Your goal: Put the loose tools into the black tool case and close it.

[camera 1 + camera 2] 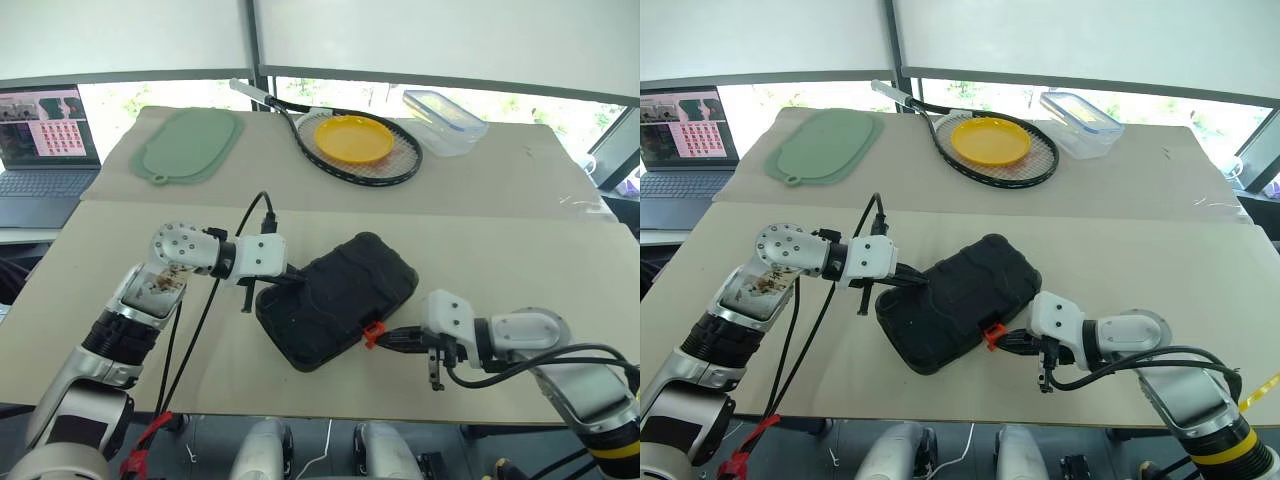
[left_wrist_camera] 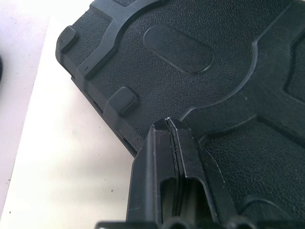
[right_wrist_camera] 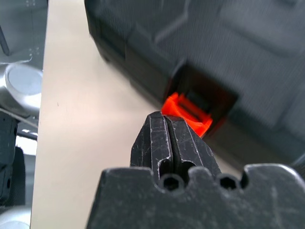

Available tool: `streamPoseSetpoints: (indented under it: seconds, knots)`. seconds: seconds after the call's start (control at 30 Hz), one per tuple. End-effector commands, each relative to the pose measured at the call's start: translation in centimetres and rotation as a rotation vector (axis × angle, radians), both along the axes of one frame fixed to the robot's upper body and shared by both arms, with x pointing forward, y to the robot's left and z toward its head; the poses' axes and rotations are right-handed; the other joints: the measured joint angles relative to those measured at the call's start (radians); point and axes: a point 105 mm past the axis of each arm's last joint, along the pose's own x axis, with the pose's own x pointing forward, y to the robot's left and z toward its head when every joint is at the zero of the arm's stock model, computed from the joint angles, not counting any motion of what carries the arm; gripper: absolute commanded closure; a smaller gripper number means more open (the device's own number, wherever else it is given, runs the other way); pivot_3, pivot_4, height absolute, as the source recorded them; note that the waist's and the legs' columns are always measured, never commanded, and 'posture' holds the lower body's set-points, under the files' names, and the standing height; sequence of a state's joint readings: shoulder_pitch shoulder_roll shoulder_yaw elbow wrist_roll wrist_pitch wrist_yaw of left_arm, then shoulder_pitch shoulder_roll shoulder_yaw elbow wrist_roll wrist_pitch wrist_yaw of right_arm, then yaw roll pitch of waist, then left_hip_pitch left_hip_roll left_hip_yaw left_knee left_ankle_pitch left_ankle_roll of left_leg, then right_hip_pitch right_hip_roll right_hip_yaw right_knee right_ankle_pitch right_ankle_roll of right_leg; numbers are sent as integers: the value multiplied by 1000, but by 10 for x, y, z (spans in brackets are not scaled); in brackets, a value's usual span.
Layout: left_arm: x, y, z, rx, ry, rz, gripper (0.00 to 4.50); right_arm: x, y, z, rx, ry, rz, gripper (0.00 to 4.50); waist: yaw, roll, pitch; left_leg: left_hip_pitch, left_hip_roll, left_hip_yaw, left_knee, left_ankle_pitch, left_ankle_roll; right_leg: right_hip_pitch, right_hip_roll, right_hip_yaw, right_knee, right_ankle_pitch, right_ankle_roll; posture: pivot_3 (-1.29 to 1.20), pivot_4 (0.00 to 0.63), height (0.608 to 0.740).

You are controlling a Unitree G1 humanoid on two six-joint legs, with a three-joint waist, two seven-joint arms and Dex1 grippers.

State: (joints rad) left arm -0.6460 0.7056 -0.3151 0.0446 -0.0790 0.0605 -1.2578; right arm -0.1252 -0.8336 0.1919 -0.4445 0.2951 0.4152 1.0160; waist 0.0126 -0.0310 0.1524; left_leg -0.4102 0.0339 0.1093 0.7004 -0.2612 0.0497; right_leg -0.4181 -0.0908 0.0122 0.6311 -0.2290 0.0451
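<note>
Our right gripper [image 3: 170, 120] has its 2 fingers pressed together with nothing between them, tips just short of the orange latch [image 3: 188, 112] on the near edge of the black tool case [image 1: 338, 296]. Our left gripper [image 2: 170, 125] is likewise fully closed and holds nothing; its tips rest on the ribbed lid near the case's left corner.

We judge the step in hand to be snapping the latch home, the lid already lying down. To do it well, we should keep the left tips bearing down on the lid so the case cannot slide, and drive the right tips squarely against the latch's face, not its corner.

The case lies closed on the beige table [image 1: 520, 250], slanted between both grippers. No loose tools lie around it.
</note>
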Motion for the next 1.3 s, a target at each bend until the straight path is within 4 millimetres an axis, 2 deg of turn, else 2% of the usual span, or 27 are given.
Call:
streamPoseSetpoints:
  seconds: [0.03, 0.1, 0.23, 0.37, 0.47, 0.57, 0.7, 0.93, 1.17, 1.3]
  knots:
    - [-3, 7, -22, 65, 74, 19, 4454, 7, 2, 1, 15, -46, -29, 4500, 0, 0, 0, 0, 0, 0, 0, 0, 0, 0, 0, 0, 0, 0, 0, 0, 150, 738]
    - [-2, 6, -20, 57, 67, 22, 4454, 15, 0, -5, 16, -56, -79, 4500, -1, 0, 0, 0, 0, 0, 0, 0, 0, 0, 0, 0, 0, 0, 0, 0, 150, 738]
    - [1, 5, -15, 49, 52, 24, 4454, 14, 1, -13, 31, -48, -95, 4500, 0, 0, 0, 0, 0, 0, 0, 0, 0, 0, 0, 0, 0, 0, 0, 0, 150, 738]
    - [3, 4, -13, 44, 50, 25, 4454, 12, 12, -7, 85, -59, -89, 4500, -1, 0, 0, 0, 0, 0, 0, 0, 0, 0, 0, 0, 1, 0, 0, 0, 150, 738]
    - [2, 1, -15, 47, 48, 10, 4454, 11, 22, 7, 156, -76, -81, 4500, -2, 0, 0, 0, 0, 0, 0, 0, 0, 0, 0, 0, 1, 0, 0, 0, 150, 738]
    - [2, -4, -16, 47, 47, -6, 4454, 16, 24, 20, 194, -112, -102, 4500, -9, 0, 0, 0, 0, 0, 0, 0, -1, -2, 1, 1, 2, 0, 0, 0, 150, 738]
    - [3, -8, -16, 41, 46, -12, 4454, 19, 23, 24, 189, -148, -119, 4500, -16, 0, 0, 0, 1, 0, -1, 1, -1, -2, 1, 1, 2, 0, -1, 0, 150, 738]
    - [1, -10, -19, 43, 41, -19, 4454, 15, 18, 20, 156, -136, -111, 4500, -17, 0, 0, 0, 1, 0, -1, 1, -1, -2, 1, 1, 1, 0, -1, 0, 150, 738]
    - [-3, -12, -23, 72, 1, -49, 4454, -4, 3, 2, 75, -47, -70, 4500, -13, 0, 0, 0, 1, 0, -1, 1, -1, -2, 1, 1, 1, 0, -1, 0, 150, 738]
    - [-17, -38, 10, -78, 99, -92, 4454, -16, -6, -6, 31, -3, -50, 4500, -5, -1, 0, -1, 0, 0, -1, 0, 0, -1, 0, 1, 0, 0, 0, 0, 150, 738]
